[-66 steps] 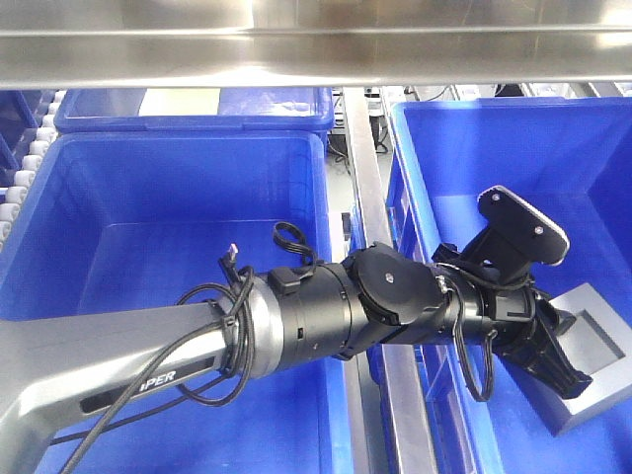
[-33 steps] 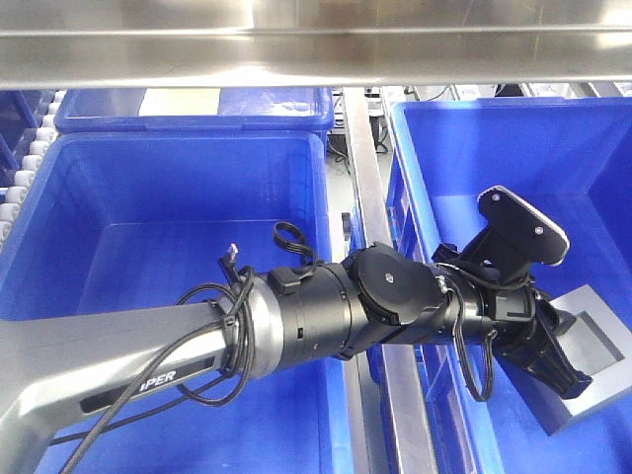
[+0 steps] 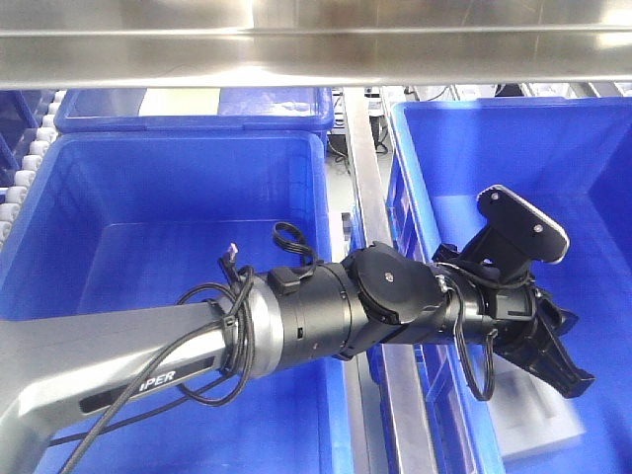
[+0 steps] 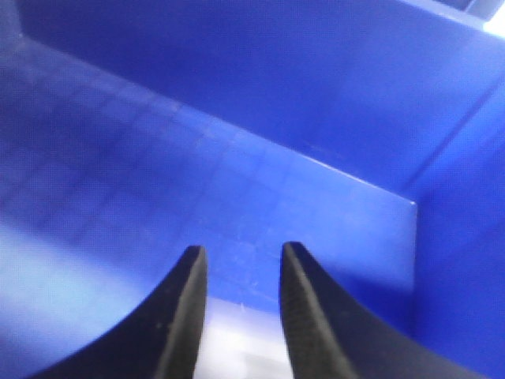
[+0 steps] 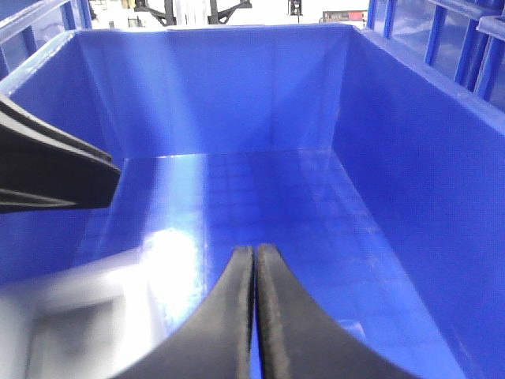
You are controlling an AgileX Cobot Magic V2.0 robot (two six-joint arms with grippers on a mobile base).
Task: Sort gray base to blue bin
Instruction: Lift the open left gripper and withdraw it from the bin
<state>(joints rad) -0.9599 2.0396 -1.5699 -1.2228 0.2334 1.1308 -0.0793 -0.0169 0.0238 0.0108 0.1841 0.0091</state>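
Over the right-hand blue bin (image 3: pixel 513 158), in the front-facing view, the left gripper (image 3: pixel 558 360) hangs inside the crate with its jaws apart and nothing between them. Below it, low in the bin, the gray base (image 3: pixel 538 420) appears as a pale, motion-blurred slab; whether it is falling or already resting on the floor cannot be determined. A steel rail (image 3: pixel 367 188) separates this bin from a second blue bin (image 3: pixel 188 188) on the left.

In the left wrist view, the left gripper (image 4: pixel 241 316) shows two dark fingers (image 4: pixel 183 316) set moderately apart, empty, above the blue bin floor (image 4: pixel 260 174). A pale smear at the bottom edge is probably the base, but it is too blurred to confirm.

In the right wrist view, the right gripper (image 5: pixel 254 316) has its fingers pressed together with nothing held, also inside the blue bin (image 5: pixel 394 158). A blurred gray shape (image 5: pixel 63 316) at lower left is most likely the gray base.

Judgement: the step in hand is the release; the block is inside the bin, free of either gripper. The next move calls for lifting the left arm straight up, clear of the bin rim and rail.
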